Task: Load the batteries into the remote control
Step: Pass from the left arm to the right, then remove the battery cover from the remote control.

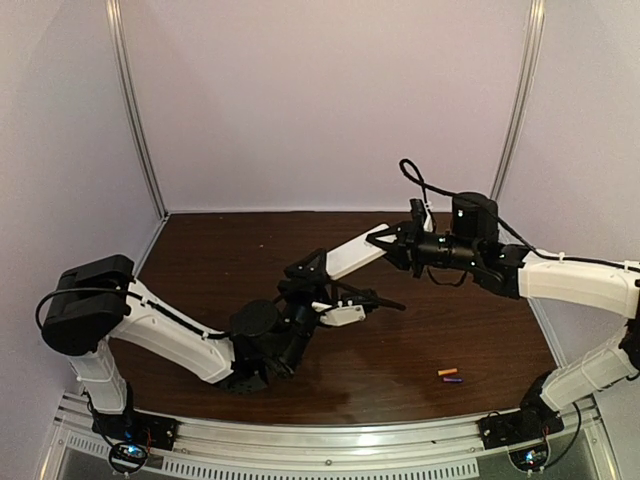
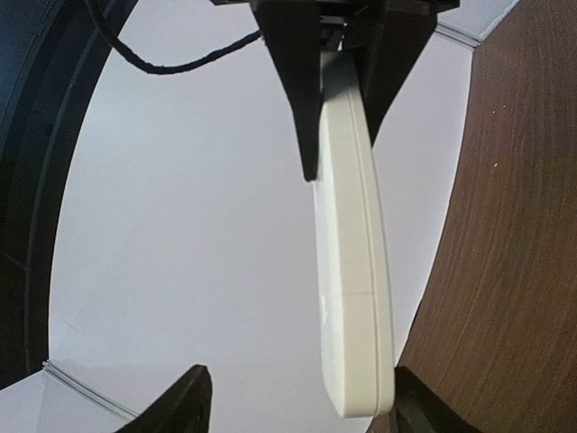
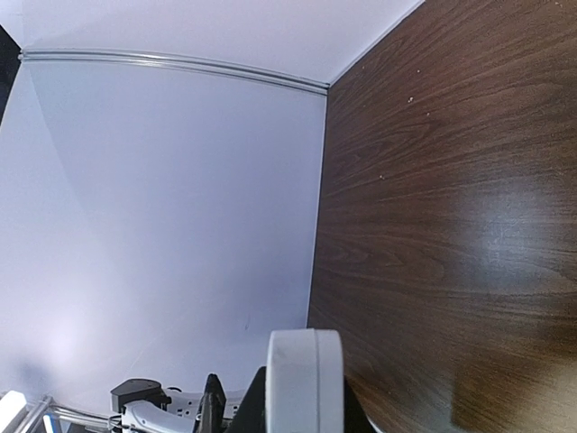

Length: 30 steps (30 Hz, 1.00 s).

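Note:
The white remote control is held in the air above the table's middle. My right gripper is shut on its right end. In the right wrist view the remote shows end-on between my fingers. My left gripper is open around the remote's free end. In the left wrist view the remote is edge-on, its end lying beside my right-hand finger; the other finger stands well apart. The orange battery and the purple battery lie side by side on the table at the front right.
The dark wooden table is closed in by pale walls at the back and sides. A metal rail runs along the near edge. A black cable loops above the right wrist.

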Tool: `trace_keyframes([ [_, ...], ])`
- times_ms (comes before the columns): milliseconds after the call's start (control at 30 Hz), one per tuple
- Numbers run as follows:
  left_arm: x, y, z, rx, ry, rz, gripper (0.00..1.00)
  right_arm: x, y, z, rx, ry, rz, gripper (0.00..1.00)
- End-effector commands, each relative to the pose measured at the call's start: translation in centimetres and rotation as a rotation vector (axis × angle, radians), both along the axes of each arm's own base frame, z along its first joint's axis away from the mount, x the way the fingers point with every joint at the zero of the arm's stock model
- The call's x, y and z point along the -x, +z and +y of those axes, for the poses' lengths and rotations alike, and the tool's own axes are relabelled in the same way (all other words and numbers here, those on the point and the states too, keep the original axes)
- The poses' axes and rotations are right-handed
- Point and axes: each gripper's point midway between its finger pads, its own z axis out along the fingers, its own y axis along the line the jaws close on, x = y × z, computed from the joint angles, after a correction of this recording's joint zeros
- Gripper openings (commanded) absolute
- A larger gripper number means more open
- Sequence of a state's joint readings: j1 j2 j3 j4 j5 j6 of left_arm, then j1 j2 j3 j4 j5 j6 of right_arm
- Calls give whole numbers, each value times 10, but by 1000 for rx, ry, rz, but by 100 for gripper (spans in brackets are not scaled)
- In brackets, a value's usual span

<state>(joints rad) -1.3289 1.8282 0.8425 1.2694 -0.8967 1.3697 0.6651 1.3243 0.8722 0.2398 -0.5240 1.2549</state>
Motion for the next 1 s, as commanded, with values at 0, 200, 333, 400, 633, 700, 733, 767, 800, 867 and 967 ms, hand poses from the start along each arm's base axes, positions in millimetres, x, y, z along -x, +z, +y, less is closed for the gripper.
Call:
trace_keyframes([
  [0,8,18,14,123,20,-50,72,-5,33,-14,-61,-14,-127,0],
  [200,17,1,5,187,-91,111,79,-21,63,-38,-59,-72,-276,0],
  [333,29,-3,-9,267,-266,366,80,-25,78,-51,-47,-91,-351,0],
  [400,30,8,-9,362,-336,499,80,-25,83,-55,-33,-95,-389,0],
  [633,18,39,17,767,-578,966,80,-13,100,-60,-12,-73,-543,0],
  [700,20,48,26,887,-681,1104,79,-8,105,-61,-15,-67,-580,0],
  [733,17,51,32,947,-697,1156,80,-6,107,-62,-19,-67,-595,0],
  [767,14,52,35,1000,-703,1203,79,-5,108,-62,-20,-66,-605,0],
  [800,13,57,37,1063,-723,1252,78,-3,107,-61,-20,-62,-611,0],
  [867,13,59,36,1120,-754,1314,77,-3,105,-60,-17,-56,-615,0],
  [967,21,61,24,1135,-818,1417,77,-1,98,-57,-13,-49,-605,0],
])
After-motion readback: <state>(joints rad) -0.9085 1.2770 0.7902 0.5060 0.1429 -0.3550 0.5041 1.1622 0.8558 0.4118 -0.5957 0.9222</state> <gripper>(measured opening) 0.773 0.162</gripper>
